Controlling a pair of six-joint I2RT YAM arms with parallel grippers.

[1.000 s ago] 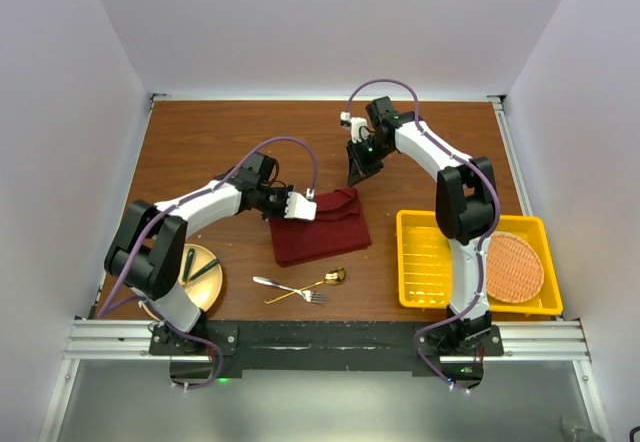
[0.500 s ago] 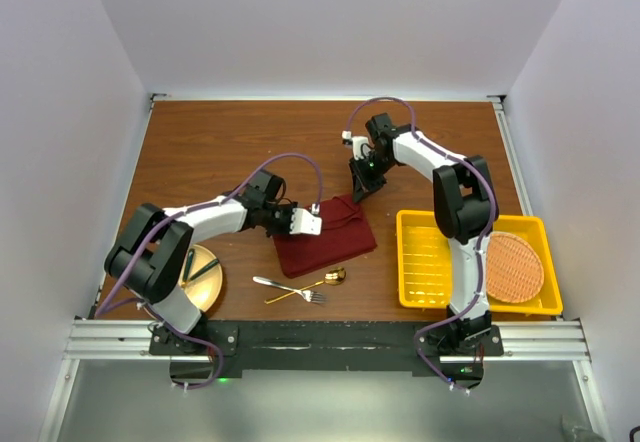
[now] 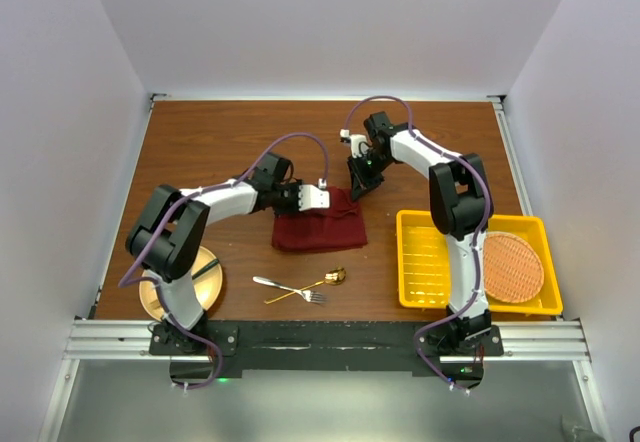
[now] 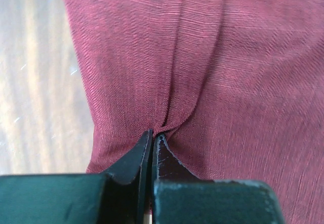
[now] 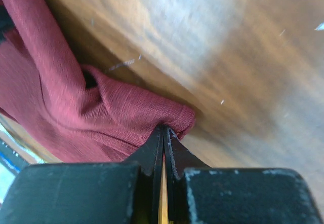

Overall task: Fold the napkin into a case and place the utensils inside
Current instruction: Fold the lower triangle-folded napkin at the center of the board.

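Near mid-frame on the tabletop (image 3: 220,142), the napkin (image 3: 322,230) lies part-folded. The left pincer (image 4: 153,135) and right pincer (image 5: 163,128) each pinch its upper edge, probably to draw another fold. Below, fork (image 3: 270,284) and spoon (image 3: 337,276) lie crossed.

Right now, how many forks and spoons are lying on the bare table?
2. A silver fork lies near the front edge, in front of the maroon napkin; a gold spoon crosses it. The left arm covers part of the yellow plate, so more may hide there.
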